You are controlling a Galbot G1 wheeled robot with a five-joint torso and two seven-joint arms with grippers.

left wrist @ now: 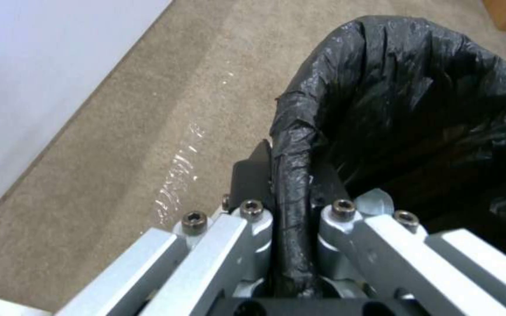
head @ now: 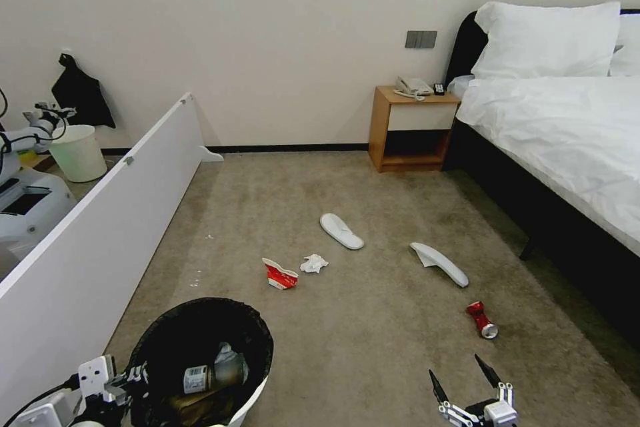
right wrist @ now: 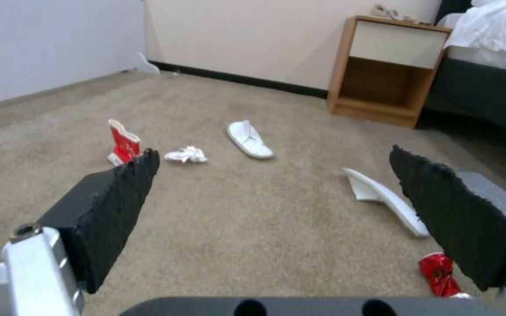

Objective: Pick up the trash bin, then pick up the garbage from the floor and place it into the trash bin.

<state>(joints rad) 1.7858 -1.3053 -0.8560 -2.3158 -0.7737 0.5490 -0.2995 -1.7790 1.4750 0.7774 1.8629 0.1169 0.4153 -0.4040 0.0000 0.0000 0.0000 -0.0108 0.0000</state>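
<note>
Beige carpet (head: 373,320) covers the hotel room floor, with a bed (head: 567,140) on the robot's right and a wooden nightstand (head: 410,130) against the far wall. A white partition (head: 87,240) runs along the left.

Low on the left, the left end effector (left wrist: 291,210) is clamped on the rim of the trash bin (head: 200,333), its fingers pinching the folded black bag; a bottle (head: 213,370) lies inside the bin.

At lower right, the right end effector (head: 467,377) hangs above the carpet with its fingers spread wide and nothing between them. Just ahead of it lies the red can (head: 482,320). Farther out are two white slippers, one (head: 440,263) near the can and another (head: 341,231) well beyond, with a crumpled tissue (head: 314,263) and the crushed red-white cup (head: 280,275) side by side.
</note>
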